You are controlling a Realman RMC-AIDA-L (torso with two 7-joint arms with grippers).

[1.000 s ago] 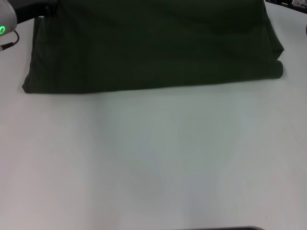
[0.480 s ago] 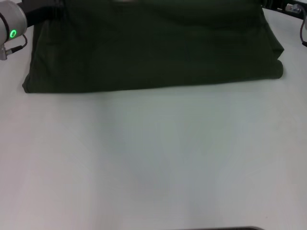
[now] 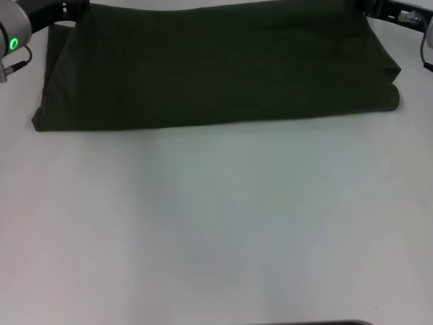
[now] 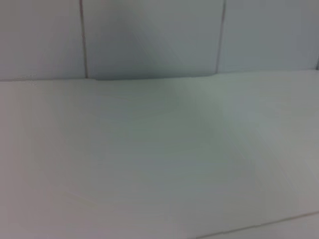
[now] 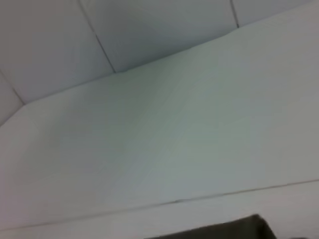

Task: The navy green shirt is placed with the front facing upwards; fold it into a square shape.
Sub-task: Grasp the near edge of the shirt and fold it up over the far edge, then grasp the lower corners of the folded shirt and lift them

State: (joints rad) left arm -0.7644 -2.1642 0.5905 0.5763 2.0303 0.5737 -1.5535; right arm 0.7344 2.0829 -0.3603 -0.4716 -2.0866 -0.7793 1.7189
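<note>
White bench (image 3: 223, 230), matte, bare over its whole near half; wrist views show the same white top meeting pale panelled walls.

The navy green shirt (image 3: 216, 68), a dark olive cotton tee, lies across the far part of the bench as a wide flat band, already doubled over. Near edge runs straight from the left corner to a rounded fold at the right end. No lettering, collar or sleeve shows on the upper face. A dark corner of it shows at the edge of the right wrist view (image 5: 224, 231).

Left hand (image 3: 64, 10) sits at the far left corner of the cloth; right hand (image 3: 379, 8) at the far right corner. Only the housings show, so you cannot tell whether either hand is spread or pinching fabric.

Judgement: the band is much wider than deep, so a crosswise fold is still owed before it reads as a square.

For that fold:
- Take both layers at one short end, not just the top one.
- Lift only enough to clear, carry across level.
- Match edge to edge before letting go.
- Watch the bulky right end; it may spring open.
</note>
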